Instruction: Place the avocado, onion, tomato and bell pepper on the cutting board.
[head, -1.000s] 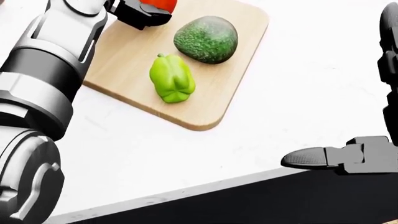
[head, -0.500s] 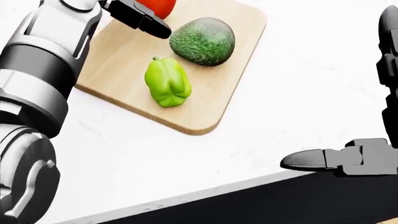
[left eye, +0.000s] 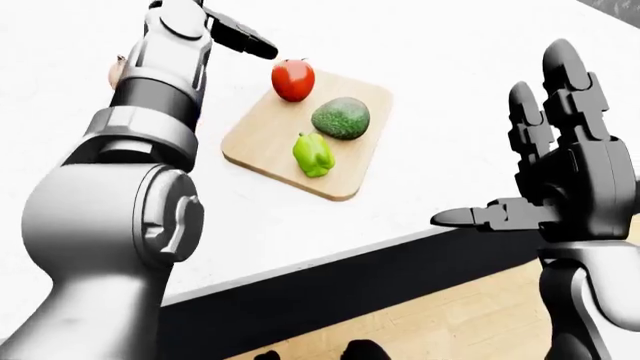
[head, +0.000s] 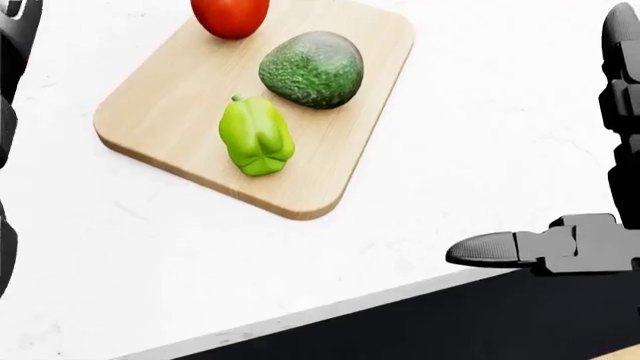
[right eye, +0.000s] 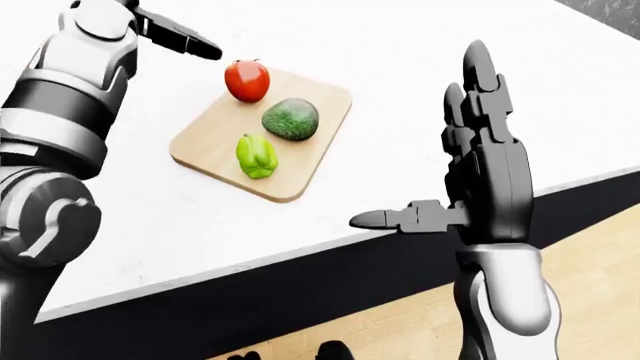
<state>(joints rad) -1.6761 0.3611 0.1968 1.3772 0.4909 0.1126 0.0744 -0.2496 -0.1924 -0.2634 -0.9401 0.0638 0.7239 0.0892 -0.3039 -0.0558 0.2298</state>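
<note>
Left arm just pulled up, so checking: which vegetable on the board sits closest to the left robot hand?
The tomato: red, at the cutting board's top corner, just below-right of the open left robot hand. The avocado and bell pepper lie lower.

A white counter with faint marbling fills most of each view. Its near edge runs diagonally, rising toward the right in both eye views. Below that edge sits a dark, nearly black counter face. A light wooden plank floor shows along the bottom of the eye views.
</note>
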